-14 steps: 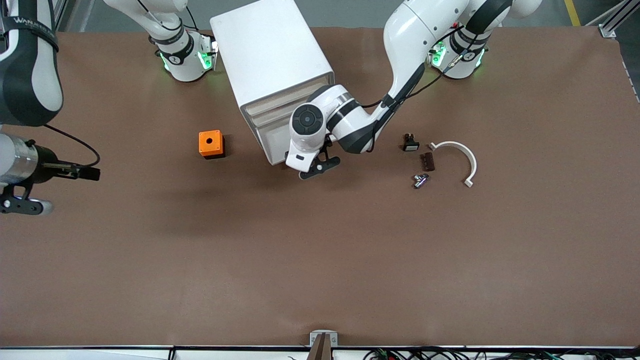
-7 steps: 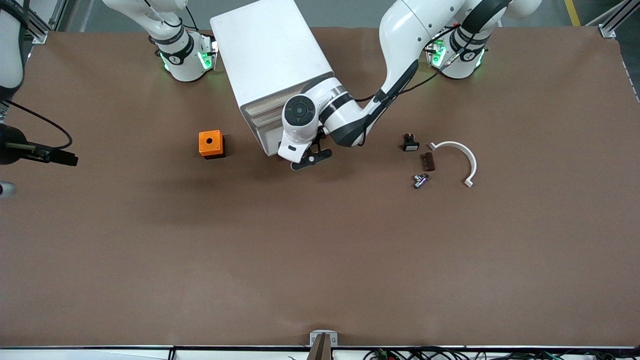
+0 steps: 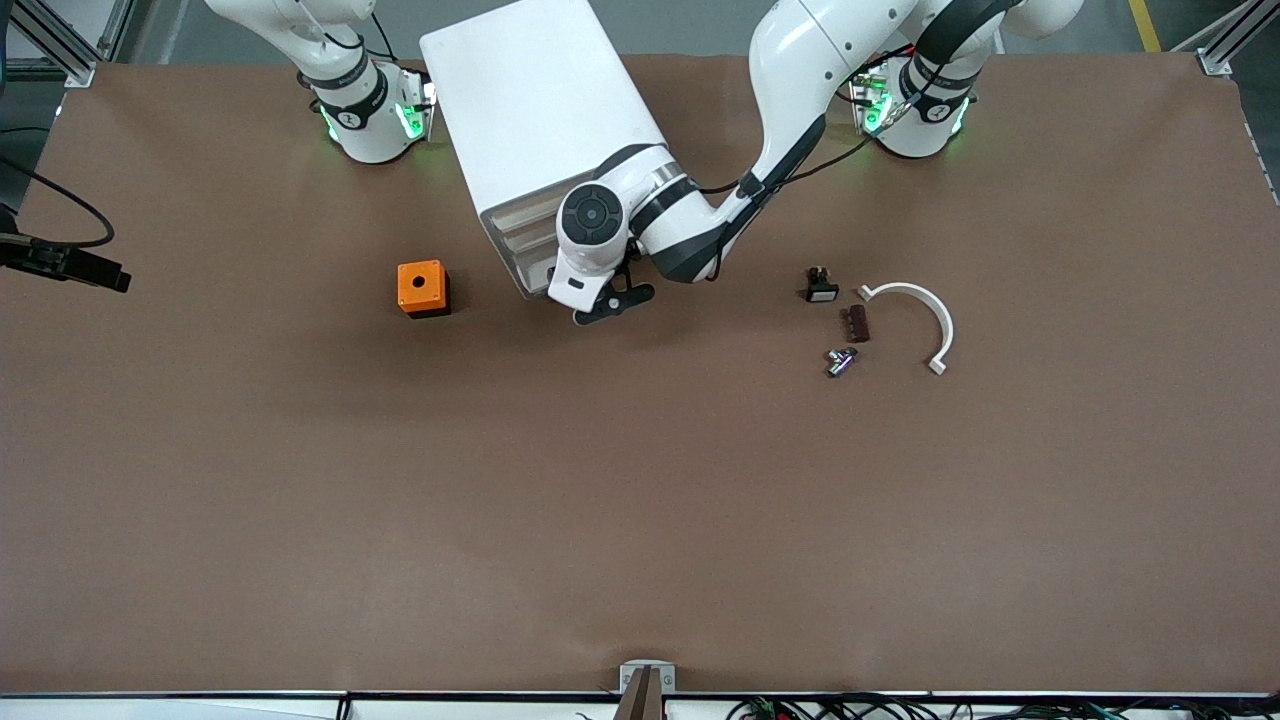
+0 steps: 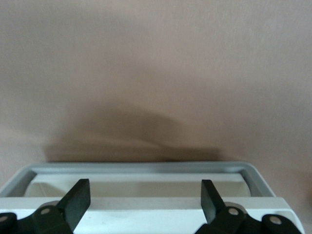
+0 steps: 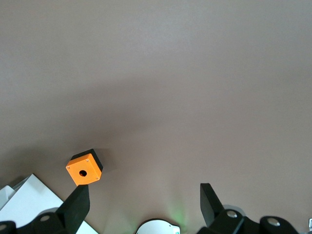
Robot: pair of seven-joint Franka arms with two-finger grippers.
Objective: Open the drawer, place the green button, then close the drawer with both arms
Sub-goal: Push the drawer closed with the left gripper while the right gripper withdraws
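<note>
The left gripper (image 3: 612, 303), fingers spread and empty, is being held at the drawer (image 4: 141, 170) front, frame centre-top, presumably for opening, the button (image 3: 840, 361) being left at right; the right gripper (image 5: 141, 204) is being kept spread aloft.

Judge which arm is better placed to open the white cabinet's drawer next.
Left. Its open end effector is already at the front of the white drawer cabinet, with the drawer's front edge between its fingers in the left wrist view. The right end effector is high above the brown table, left of the orange box in the front view.
</note>
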